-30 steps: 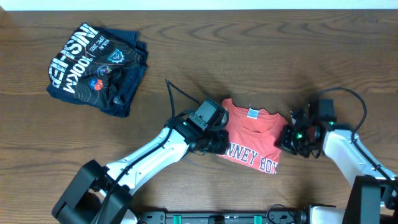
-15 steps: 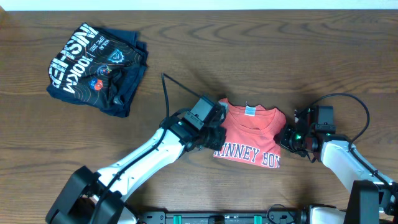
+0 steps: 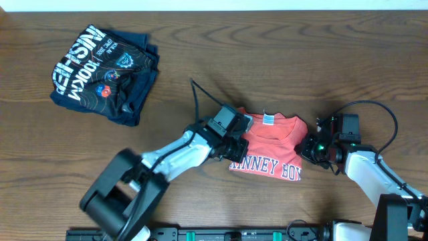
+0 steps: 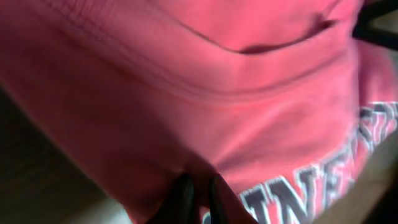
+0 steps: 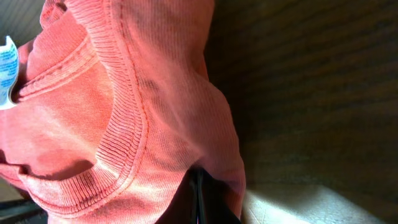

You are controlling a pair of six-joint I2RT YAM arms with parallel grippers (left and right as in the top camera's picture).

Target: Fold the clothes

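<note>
Overhead: an orange-red T-shirt (image 3: 271, 146) is lying on the wood table (image 3: 200, 53), well apart from the navy shirt (image 3: 103, 72), down and to the right of it. The T-shirt is showing as a wide block w/ its white label (image 3: 267, 120) on the edge facing the navy shirt's row and white-outlined dark lettering (image 3: 271, 167) along the opposite edge. Its long axis is running side to side, i.e. straight away from the navy shirt. The left gripper (image 3: 235, 148) is moving just over the end nearer the navy shirt. The right gripper (image 3: 309, 148) is sitting on the end farther from it. So each arm is at its own end, w/ the cloth lying btwn them.

Left wrist: the T-shirt (image 4: 186, 93) is filling the frame. The left gripper (image 4: 198, 199) is moving just over the cloth, its two dark tips almost meeting, just beside the lettering.

Right wrist: the right gripper (image 5: 198, 196) is clamping a fold of the T-shirt (image 5: 161, 93) below the ribbed collar (image 5: 124, 124), tips pressed together on the cloth. Bare table is showing on the side away from the navy shirt.

Judgement: the next move is probably depending on both ends travelling together across that side-to-side axis. Uneven pulls would likely be skewing the fold.
</note>
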